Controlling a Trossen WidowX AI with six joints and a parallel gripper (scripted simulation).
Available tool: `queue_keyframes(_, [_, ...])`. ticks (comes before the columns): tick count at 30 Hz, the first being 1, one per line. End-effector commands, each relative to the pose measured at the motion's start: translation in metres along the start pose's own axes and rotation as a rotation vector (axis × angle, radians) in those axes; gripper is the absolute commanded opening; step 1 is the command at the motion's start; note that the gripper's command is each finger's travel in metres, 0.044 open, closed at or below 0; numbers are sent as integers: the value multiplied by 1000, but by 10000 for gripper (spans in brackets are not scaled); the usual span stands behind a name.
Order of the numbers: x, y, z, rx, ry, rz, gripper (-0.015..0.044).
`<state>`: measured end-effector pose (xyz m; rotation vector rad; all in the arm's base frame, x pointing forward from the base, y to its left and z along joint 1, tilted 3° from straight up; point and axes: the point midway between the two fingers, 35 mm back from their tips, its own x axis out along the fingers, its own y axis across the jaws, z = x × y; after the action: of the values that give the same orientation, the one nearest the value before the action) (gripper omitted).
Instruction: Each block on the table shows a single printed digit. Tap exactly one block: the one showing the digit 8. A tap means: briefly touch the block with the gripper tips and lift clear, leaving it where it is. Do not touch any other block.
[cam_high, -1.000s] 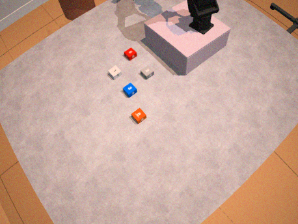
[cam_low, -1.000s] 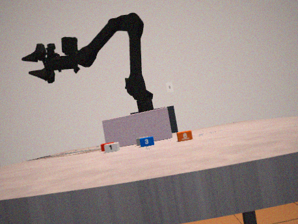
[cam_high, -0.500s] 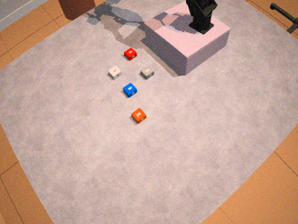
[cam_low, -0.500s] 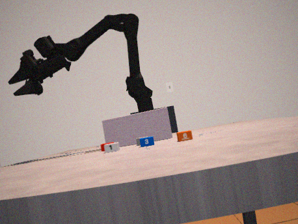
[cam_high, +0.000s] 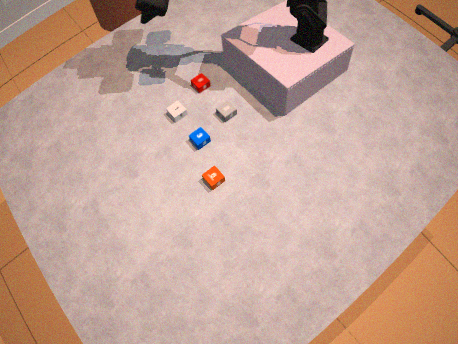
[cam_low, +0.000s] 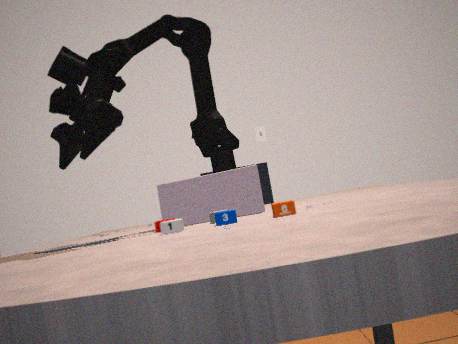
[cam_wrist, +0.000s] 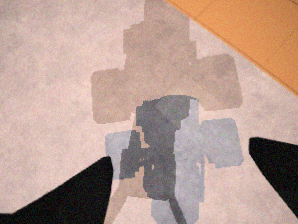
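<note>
My gripper (cam_low: 73, 163) (cam_wrist: 180, 154) is open and empty, high above the table and off to the left of the blocks in the exterior view. No block shows in the wrist view. A red block (cam_high: 200, 83) (cam_low: 158, 226) and a grey block (cam_high: 226, 112) (cam_low: 212, 218) carry digits too blurred to read. A white block (cam_high: 176, 111) (cam_low: 172, 226) shows a 1. A blue block (cam_high: 199, 138) (cam_low: 225, 217) shows a 3. An orange block (cam_high: 213, 178) (cam_low: 284, 208) shows what looks like an underlined 6.
The arm stands on a pink box-shaped base (cam_high: 287, 72) (cam_low: 210, 192) behind the blocks. The arm's shadow lies on the table (cam_high: 150, 250) (cam_wrist: 45, 100) beside the red block. The table edge crosses the wrist view's upper right, with orange floor (cam_wrist: 255, 30) beyond.
</note>
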<state>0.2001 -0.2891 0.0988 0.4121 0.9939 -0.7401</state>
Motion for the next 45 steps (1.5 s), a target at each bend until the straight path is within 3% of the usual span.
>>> queue_keyframes(1, [0,45,-29,-224,177,52,400])
queue_keyframes(10, [-22,103,-92,-656,494,138,400])
queue_keyframes(37, [-23,103,-94,-665,500,140,400])
queue_keyframes(42, [38,102,-125,-665,501,140,269])
queue_keyframes(45, [48,101,-133,-665,501,140,190])
